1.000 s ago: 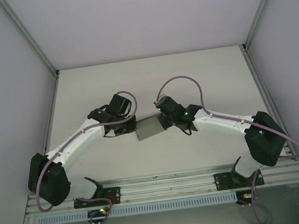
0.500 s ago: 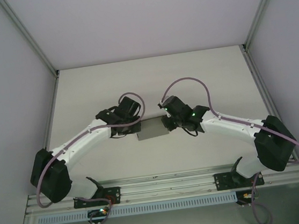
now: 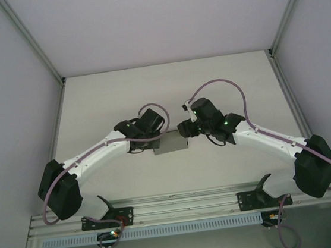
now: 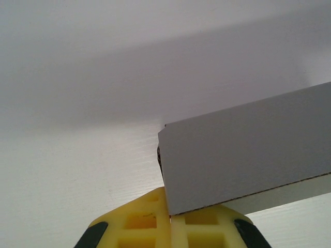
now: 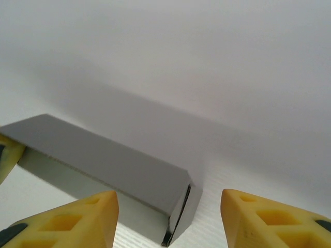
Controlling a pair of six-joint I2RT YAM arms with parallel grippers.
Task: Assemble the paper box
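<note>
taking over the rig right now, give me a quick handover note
Left gripper: shut on one end of the paper box.
Right gripper: open, its fingers apart at the box's other end, not gripping.
Box: already folded into a low closed shape, low over the table between the arms.
Left to do: the end by the right gripper shows a dark gap; it probably needs pressing shut.

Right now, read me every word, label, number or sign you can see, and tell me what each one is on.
None: there is no text to read.
The plain grey cardboard box is blank on every face that shows.
The yellow fingers at either wrist carry no marks.
The white table bears no writing.
</note>
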